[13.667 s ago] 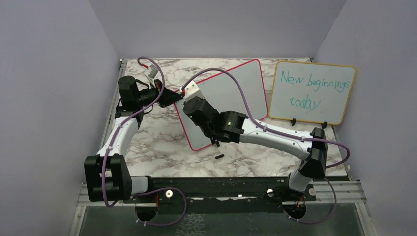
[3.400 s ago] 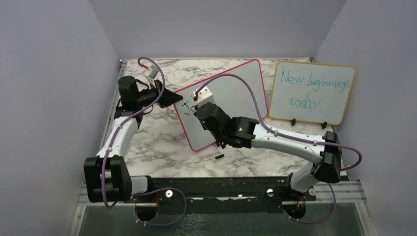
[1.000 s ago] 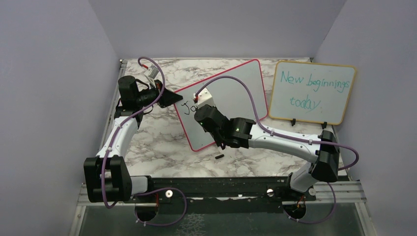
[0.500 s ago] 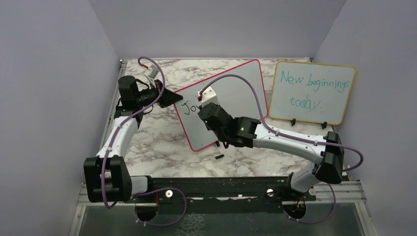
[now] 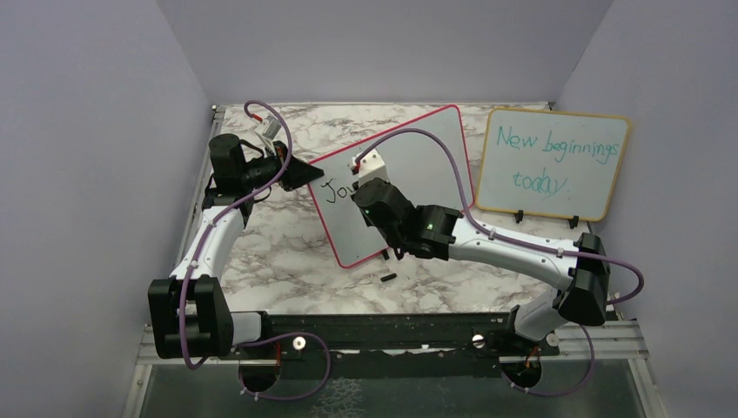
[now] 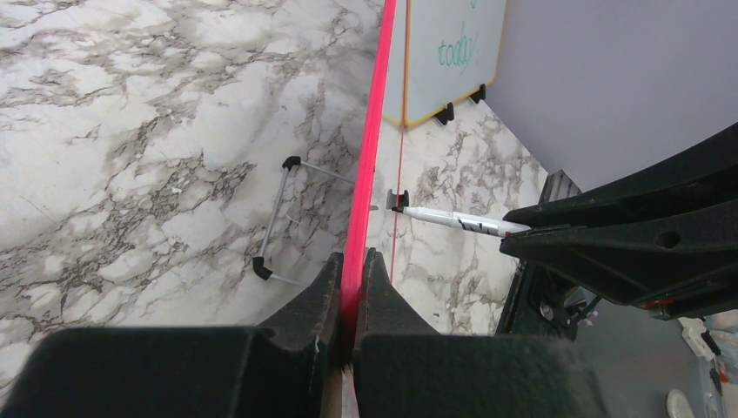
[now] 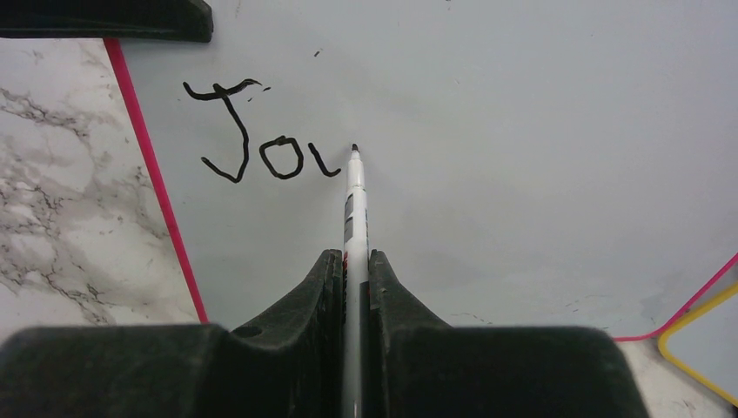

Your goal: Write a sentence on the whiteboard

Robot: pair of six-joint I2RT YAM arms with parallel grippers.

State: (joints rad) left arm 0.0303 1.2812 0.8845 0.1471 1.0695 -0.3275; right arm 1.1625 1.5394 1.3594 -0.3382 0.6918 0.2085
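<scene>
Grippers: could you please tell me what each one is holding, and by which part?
The left gripper clamps the whiteboard by its red frame edge. The right gripper holds the marker by its barrel, with the tip pointing at the board.

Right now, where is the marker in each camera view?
Top external: hidden under the right gripper, beside the writing.
Left wrist: marker centre-right, horizontal, tip toward the whiteboard.
Right wrist: centre, upright between the fingers.
Shared landmark: the whiteboard's red frame.
</scene>
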